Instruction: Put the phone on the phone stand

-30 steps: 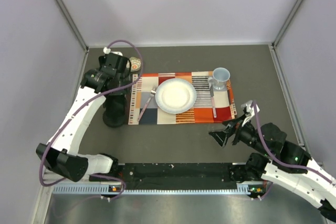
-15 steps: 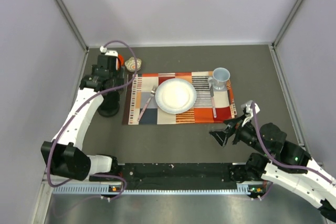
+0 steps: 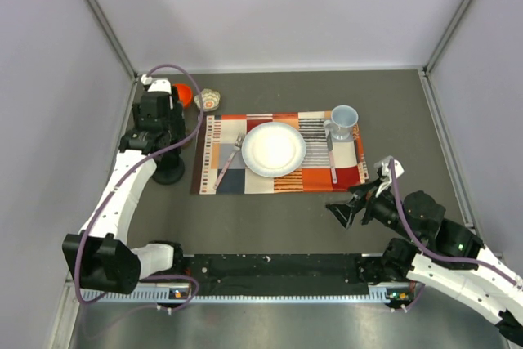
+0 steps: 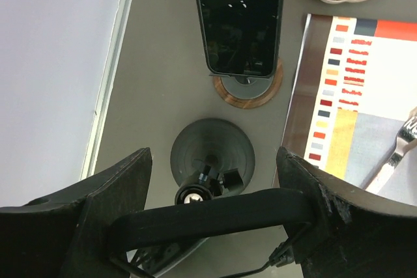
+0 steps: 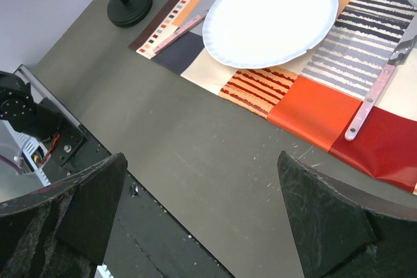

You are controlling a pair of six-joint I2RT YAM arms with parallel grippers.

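Note:
In the left wrist view the black phone (image 4: 241,17) leans on the phone stand, whose round brown base (image 4: 248,88) shows under its lower edge. My left gripper (image 4: 214,164) holds a black curved band, hovering apart from the phone, above the black round-based post (image 4: 212,154). In the top view the left gripper (image 3: 163,130) hangs over the far left of the table and hides the phone and the stand. My right gripper (image 3: 353,210) is open and empty over bare table, also in the right wrist view (image 5: 202,216).
A patterned placemat (image 3: 327,176) holds a white plate (image 3: 274,149), fork (image 3: 226,163), knife (image 3: 331,157) and mug (image 3: 343,123). A patterned coaster (image 3: 210,101) and a red object (image 3: 181,94) lie far left. The post's base (image 3: 169,173) stands beside the mat. Walls enclose the table.
My left arm has swung left and towards the far corner, uncovering the red object. The right arm has not moved.

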